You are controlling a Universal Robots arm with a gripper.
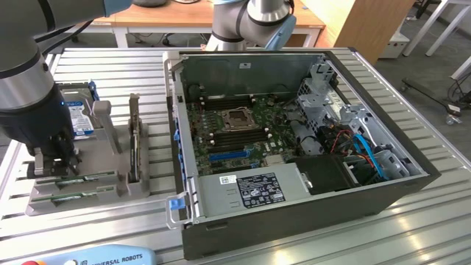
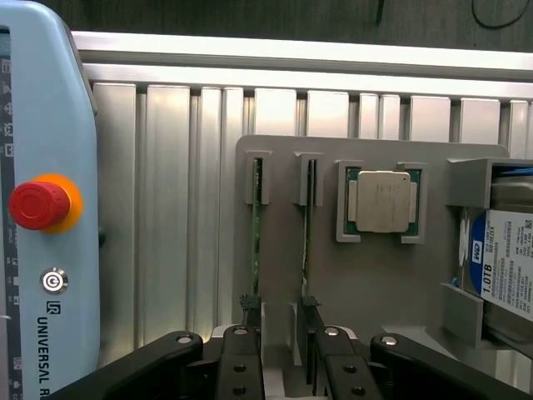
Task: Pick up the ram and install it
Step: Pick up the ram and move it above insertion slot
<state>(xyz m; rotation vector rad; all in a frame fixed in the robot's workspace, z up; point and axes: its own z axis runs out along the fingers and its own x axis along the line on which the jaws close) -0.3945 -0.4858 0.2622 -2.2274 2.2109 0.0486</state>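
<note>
Now, blk gripper [image 2: 279, 321] part open, just by thin flat grn ram [image 2: 256, 225] in matte gry slotted holder [image 2: 383, 283].

HDD [image 2: 508, 258] cut off at edge

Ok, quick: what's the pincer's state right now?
Pincer: open, holding nothing, just above the ram sticks in the grey holder.

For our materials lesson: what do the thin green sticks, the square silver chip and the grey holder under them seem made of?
Thin green ram sticks: likely laminated circuit board, matt green edge. Square silver processor chip: metal cap, dull sheen. Grey holder: probably plastic, matt, uniform.
</note>
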